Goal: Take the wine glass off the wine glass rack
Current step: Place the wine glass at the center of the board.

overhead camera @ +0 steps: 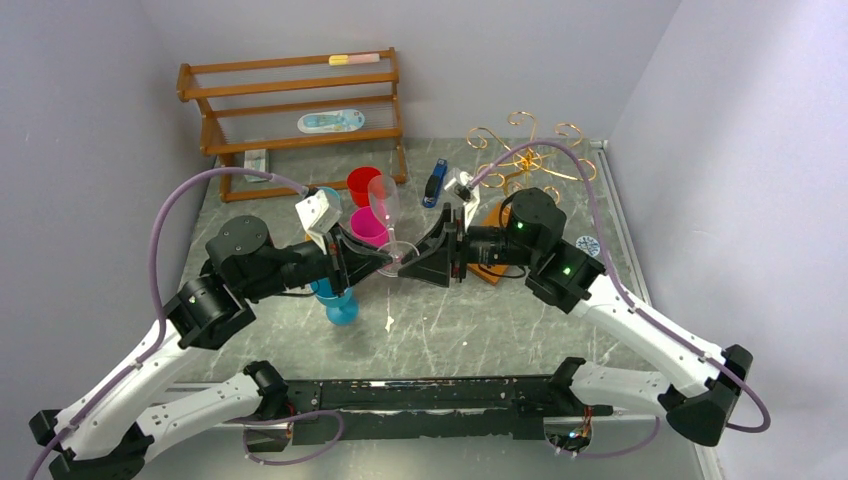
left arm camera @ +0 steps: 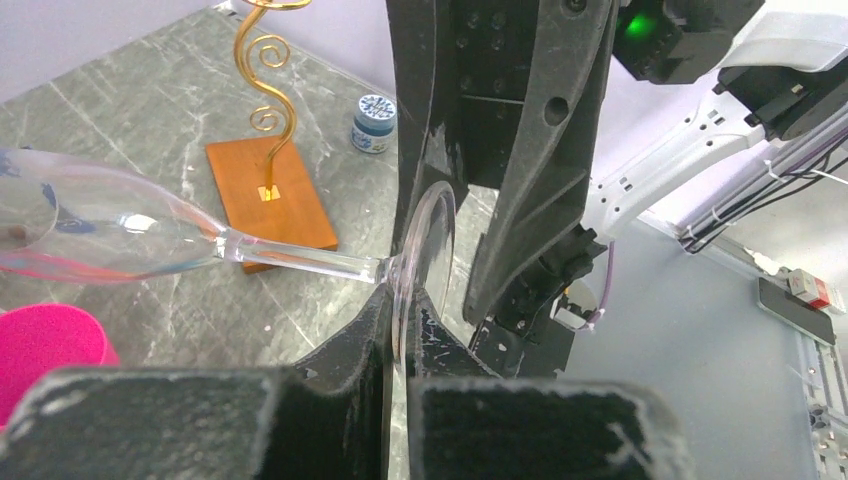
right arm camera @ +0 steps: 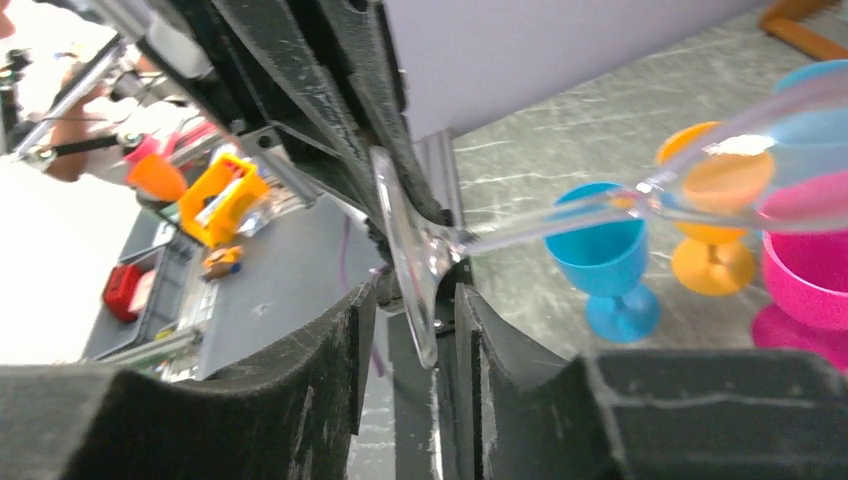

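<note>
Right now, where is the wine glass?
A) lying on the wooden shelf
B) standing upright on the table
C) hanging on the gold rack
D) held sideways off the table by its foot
D: the wine glass hangs sideways in the air, foot pinched in the left gripper, the right gripper straddling it, apart from the wine glass rack.

Pale lilac walls (overhead camera: 90,120) enclose a grey marbled tabletop (overhead camera: 480,330) bearing a brown slatted shelf (overhead camera: 292,107).

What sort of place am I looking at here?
Probably a robotics lab bench, not a home: robot arms bolted to a walled-in table, bright plastic goblets set out as props, and parts bins beyond it.
</note>
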{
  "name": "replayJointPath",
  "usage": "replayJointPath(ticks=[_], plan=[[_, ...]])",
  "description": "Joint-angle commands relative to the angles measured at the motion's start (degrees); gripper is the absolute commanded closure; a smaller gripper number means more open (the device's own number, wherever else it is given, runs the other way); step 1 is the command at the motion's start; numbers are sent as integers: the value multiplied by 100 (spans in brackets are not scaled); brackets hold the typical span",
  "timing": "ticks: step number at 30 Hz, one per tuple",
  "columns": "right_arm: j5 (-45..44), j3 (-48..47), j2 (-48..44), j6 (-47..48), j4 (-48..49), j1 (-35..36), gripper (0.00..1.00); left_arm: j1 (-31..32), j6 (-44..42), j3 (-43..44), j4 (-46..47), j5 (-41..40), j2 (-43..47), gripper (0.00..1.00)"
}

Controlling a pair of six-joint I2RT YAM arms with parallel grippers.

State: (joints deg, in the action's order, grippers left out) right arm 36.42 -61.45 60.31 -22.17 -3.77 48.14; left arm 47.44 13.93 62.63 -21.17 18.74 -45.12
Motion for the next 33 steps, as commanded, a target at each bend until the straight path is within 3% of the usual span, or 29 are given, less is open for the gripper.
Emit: replayJointPath(ticks=[1, 10, 14, 19, 22, 26, 29, 33], plan=[[1157, 75, 225, -306, 685, -43, 65, -38, 255, -117, 725, 318, 22, 95], [1029, 451, 59, -488, 1253, -43, 78, -38, 391, -270, 983, 477, -33, 95], [839, 520, -37, -532, 1370, -42, 69, -35, 321, -227, 780, 467, -77, 95], [625, 600, -67, -626, 1525, -53, 68, -33, 410, -375, 864, 610, -20, 95], [749, 701, 7, -893, 1961, -58, 73, -35, 418, -488, 834, 507, 73, 95], [920, 516, 163, -758, 1711, -59, 81, -40, 468, -551, 933, 386, 162, 95], [935, 646, 104, -808, 1890, -59, 100, -41, 418, -502, 938, 384, 140, 95], [901, 867, -24, -822, 2157, -53, 100, -41, 366, -459, 845, 383, 87, 91]])
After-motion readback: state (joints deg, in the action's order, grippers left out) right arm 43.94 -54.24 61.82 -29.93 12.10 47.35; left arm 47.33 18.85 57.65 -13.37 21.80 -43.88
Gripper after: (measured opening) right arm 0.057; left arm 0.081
